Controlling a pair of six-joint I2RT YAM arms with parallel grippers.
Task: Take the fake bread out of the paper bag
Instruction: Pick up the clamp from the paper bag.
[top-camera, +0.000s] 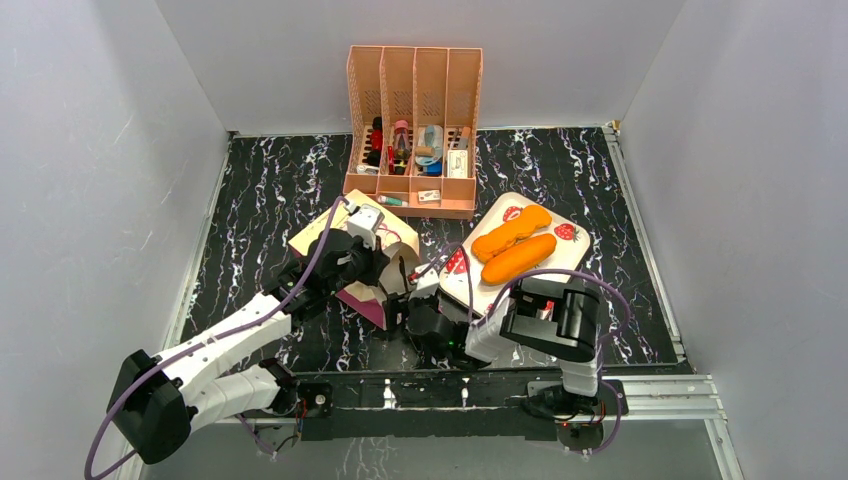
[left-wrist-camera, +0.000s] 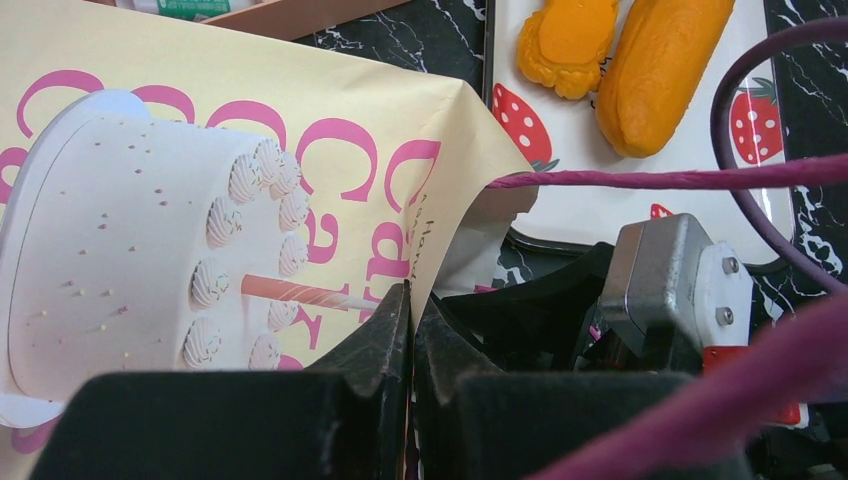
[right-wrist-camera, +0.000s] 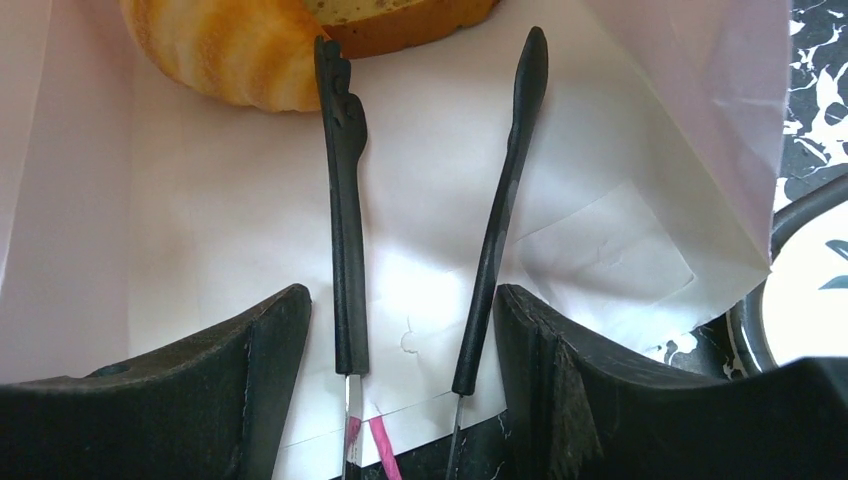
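Right pincer (right-wrist-camera: 432, 50): fingers spread, a pair of black-tipped tongs between them, reaching in through the mouth of the paper bag (right-wrist-camera: 200, 220), which lay on its side on the worktop (top-camera: 260, 190). Just past the tong tips, at the inner end of the bag: a ridged croissant (right-wrist-camera: 225, 50), its edge touching the left tong tip, and a brown slice (right-wrist-camera: 410, 20) behind it.

Left pincer (left-wrist-camera: 412, 310): pressed together on the upper edge of the bag, apparently pinching the paper to keep the mouth open.

Beyond the bag, two long loaves (top-camera: 512, 232) lay side by side on the strawberry tray (top-camera: 590, 240). A file organiser (top-camera: 414, 80) stood at the far edge, not involved.

Judgement: extraction roughly half done, with the reach for the croissant in hand. The next move calls for advancing a little deeper, centring the croissant between the tong tips, closing and withdrawing without snagging the paper.
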